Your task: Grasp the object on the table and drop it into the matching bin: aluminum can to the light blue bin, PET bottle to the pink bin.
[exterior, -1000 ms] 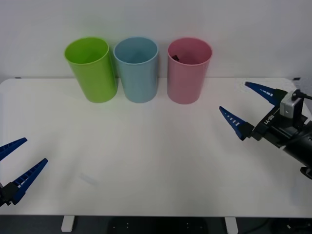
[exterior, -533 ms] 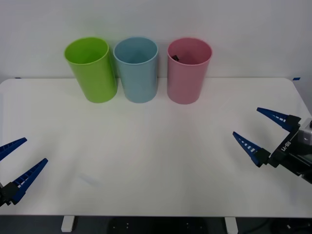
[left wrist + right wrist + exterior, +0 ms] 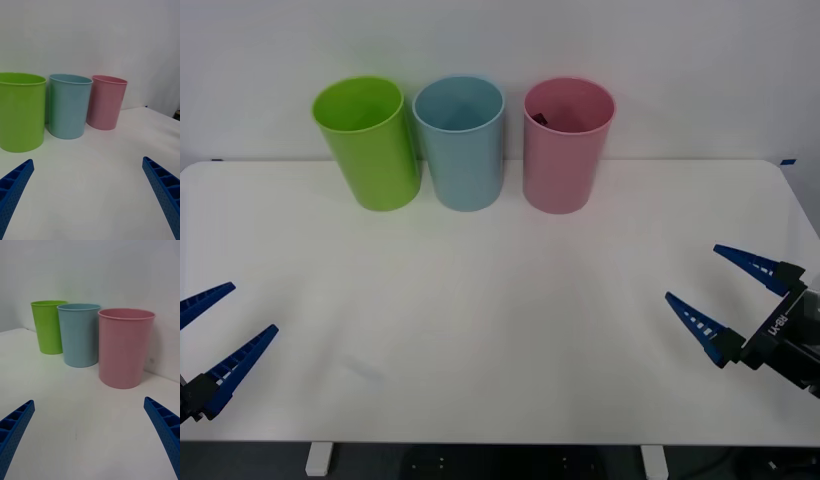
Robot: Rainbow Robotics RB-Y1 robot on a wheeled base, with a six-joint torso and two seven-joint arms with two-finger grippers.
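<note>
**Bottle in the pink bin, both grippers empty**

White wall backs a white worktop, and the pink bin serves as the landmark. Far to the left of it and nearer the robot, at the worktop's front corner, the left gripper hangs with its blue fingers spread wide and nothing between them. Beside the pink bin on its left stands the light blue bin, and beyond that a lime green bin. Just inside the pink bin's rim a small dark shape shows, probably the cap of the PET bottle; the rest is hidden by the wall. To the right of the pink bin and nearer the robot, the right gripper hangs high by the worktop's edge, fingers wide apart and empty, well apart from the bottle. Such a bottle would likely be light, thin-walled and slick, best taken across its ribbed lower body.
</note>
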